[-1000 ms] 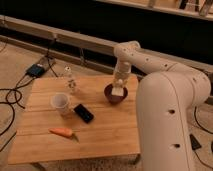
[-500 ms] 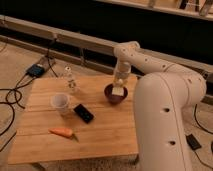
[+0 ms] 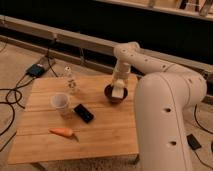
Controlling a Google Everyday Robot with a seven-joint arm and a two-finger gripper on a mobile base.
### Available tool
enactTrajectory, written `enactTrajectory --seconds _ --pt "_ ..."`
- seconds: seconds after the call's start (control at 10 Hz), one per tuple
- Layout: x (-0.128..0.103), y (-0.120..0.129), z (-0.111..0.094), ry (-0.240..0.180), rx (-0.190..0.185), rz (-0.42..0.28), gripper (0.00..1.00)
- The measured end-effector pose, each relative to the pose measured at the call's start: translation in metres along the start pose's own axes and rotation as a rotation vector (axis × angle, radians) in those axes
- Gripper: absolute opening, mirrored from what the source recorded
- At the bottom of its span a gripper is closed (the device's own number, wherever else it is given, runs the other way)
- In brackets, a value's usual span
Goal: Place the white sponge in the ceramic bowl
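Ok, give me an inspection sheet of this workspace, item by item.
Surface: wooden table.
Job's things: white sponge at the ceramic bowl, at the gripper's tip, over or in the bowl.
Clutter: plastic cup, black phone, carrot, small clear bottle.
Grippers: gripper down at the bowl near the table's far right edge.
Cables: black cables on the floor at left, by a blue box.
Surroundings: dark wall with rails behind.
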Motion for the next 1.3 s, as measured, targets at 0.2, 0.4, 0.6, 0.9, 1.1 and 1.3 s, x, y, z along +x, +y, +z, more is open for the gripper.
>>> enactTrajectory --seconds 0.2,0.4,0.6,0.9,1.1,1.3 --pt "0.003 0.003 -0.003 0.000 -0.011 0.002 0.80" --pt "0.013 0.008 -0.007 0.019 -0.023 -0.007 0.80" --pt "0.032 0.016 -0.017 0.050 -0.030 -0.053 0.80" --pt "0.061 0.027 -0.037 0.071 -0.034 -0.124 0.80" --pt "0.076 0.022 -0.053 0.051 -0.007 -0.131 0.80" --pt "0.090 0.021 -0.066 0.023 -0.013 -0.123 0.80"
